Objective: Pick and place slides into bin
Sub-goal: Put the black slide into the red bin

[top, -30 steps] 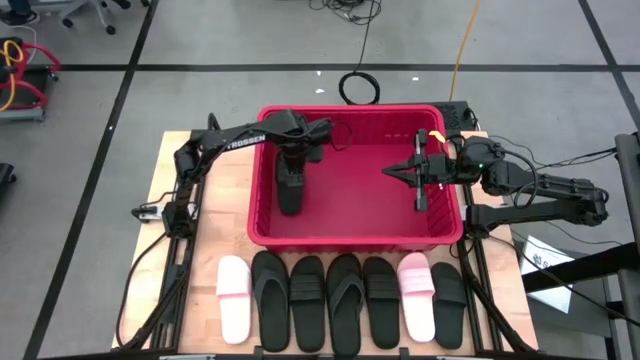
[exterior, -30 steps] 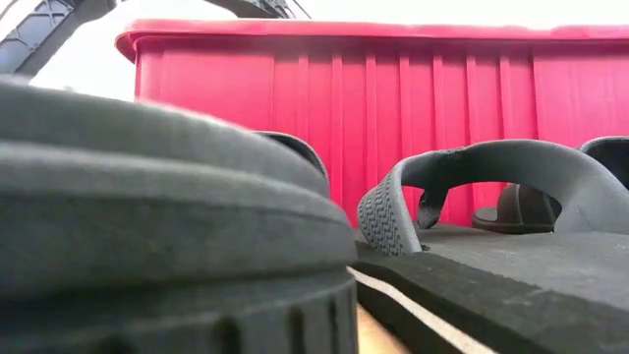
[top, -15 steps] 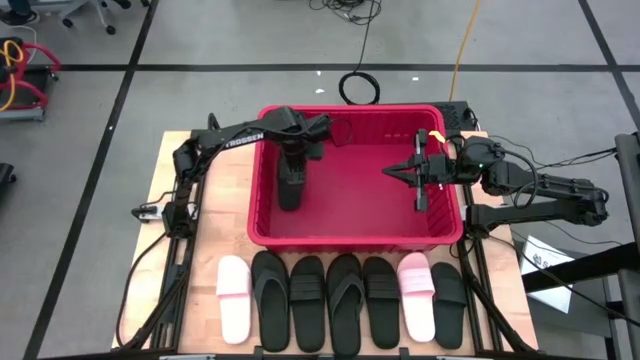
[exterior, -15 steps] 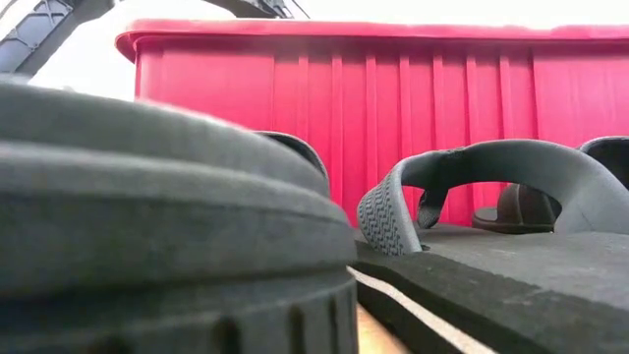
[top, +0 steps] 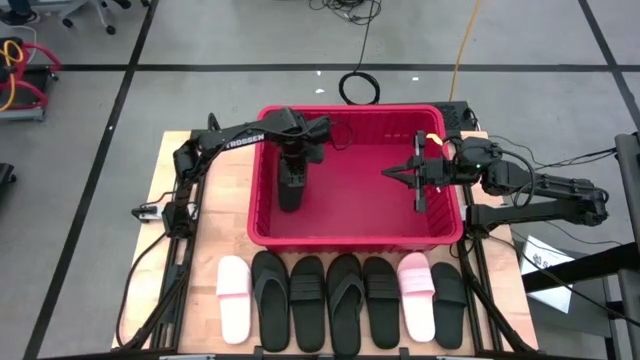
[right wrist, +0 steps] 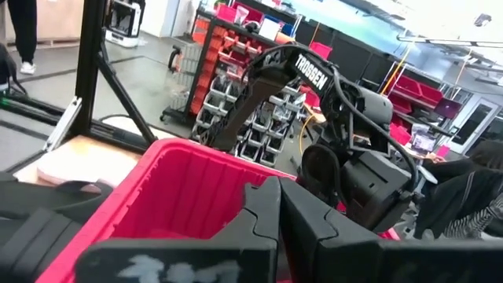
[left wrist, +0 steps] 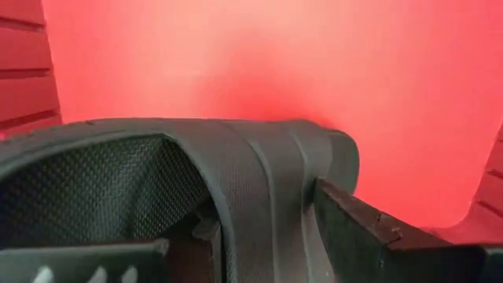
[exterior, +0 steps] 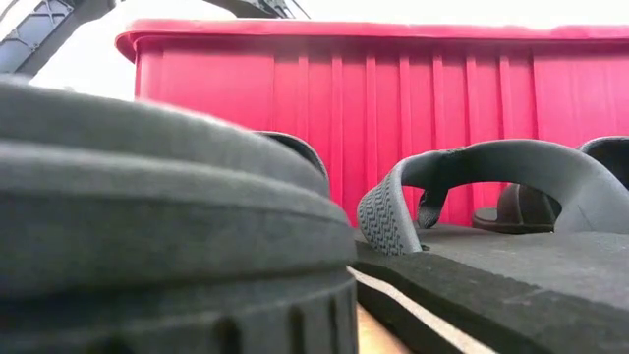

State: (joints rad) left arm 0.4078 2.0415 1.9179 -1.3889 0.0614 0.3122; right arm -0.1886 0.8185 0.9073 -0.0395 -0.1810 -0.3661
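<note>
- The left pincer (top: 290,178) hung inside the large red plastic bin (top: 352,236) with slotted walls, over the left half of its floor, gripping a black wide-strap slide (top: 290,185).
- In the left wrist view that black slide (left wrist: 236,189) filled the space between the dark fingers (left wrist: 369,228), with the red bin floor (left wrist: 314,71) close behind it; the fingers stood part open, apparently because the sandal kept them apart.
- The held slide's long axis ran from the far wall toward the near wall of the bin, with the pincer on its far end, so it hung or lay lengthwise just below the wrist. Whether its near end touched the floor I could not tell.
- The relation that mattered: the slide was already within the bin walls and clear of the rim, so a release looked like the next call, and the sandal should settle flat along that same axis.
- The right pincer (top: 388,173) waited over the right half of the bin, its fingers fully closed and gripping nothing, pointing across toward the left arm.
- Seven slides remained in a row on the wooden desk (top: 215,215) just in front of the bin's near wall: a pale pink one (top: 235,297) at the left end, another pale pink one (top: 416,290) second from the right, and five black ones (top: 343,300).
- All lay side by side with their long axes pointing at the bin. The left arm was nearer the left pink slide; the right arm was nearer the black slide at the right end (top: 449,302).
</note>
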